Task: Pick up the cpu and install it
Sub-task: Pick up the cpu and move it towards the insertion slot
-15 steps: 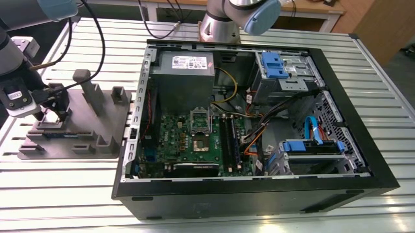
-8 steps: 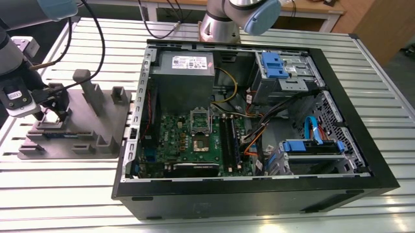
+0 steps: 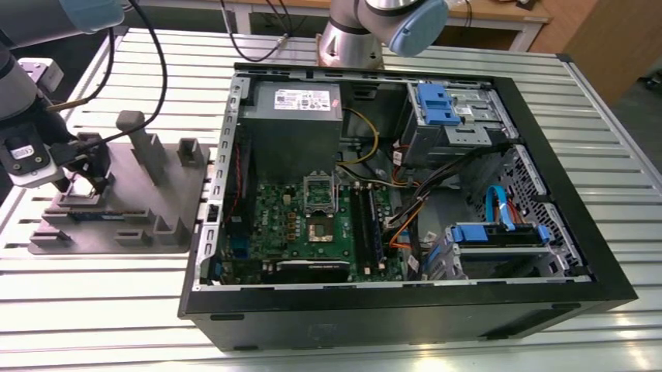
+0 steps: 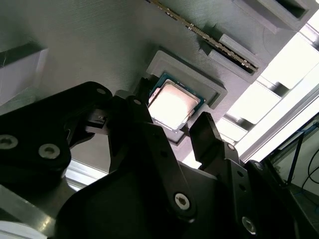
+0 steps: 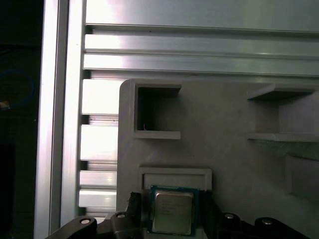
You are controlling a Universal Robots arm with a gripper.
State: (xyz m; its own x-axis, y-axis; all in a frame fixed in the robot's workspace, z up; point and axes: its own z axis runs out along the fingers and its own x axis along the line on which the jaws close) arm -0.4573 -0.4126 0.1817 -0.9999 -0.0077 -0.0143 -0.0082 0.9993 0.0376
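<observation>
The end effector (image 4: 172, 127) hangs low over the cpu (image 4: 173, 102), its two black, blocky fingers (image 4: 142, 129) spread wide, one on either side of the chip and gripping nothing. From where the cameras sit I can't tell whether either finger touches the chip's edge. The fingers are matte, angular bars held by bright round screw heads.

The cpu (image 5: 172, 211) lies flat in a shallow square pocket with a raised rim. It is a small square with a smooth, shiny silver-grey metal lid and a thin green border showing around it. The pocket is part of a grey holder plate (image 3: 129, 198), dull and faintly ribbed like printed plastic, with box-shaped recesses and upright posts rising from it. Near the chip's pocket, a long narrow memory stick (image 4: 199, 31) stands on edge in a slot of the same plate.

In the exterior view the end effector (image 3: 67, 186) sits over the plate's left edge, towards that view's left. The plate rests on a table (image 3: 104, 294) of ridged, bright aluminium slats. Beside it, to the exterior view's right, an open black computer case (image 3: 414, 310) lies on its side. Inside are a green motherboard (image 3: 274, 232) with a square metal-framed socket (image 3: 315, 225), and a plain grey metal box (image 3: 294, 132) above it.
</observation>
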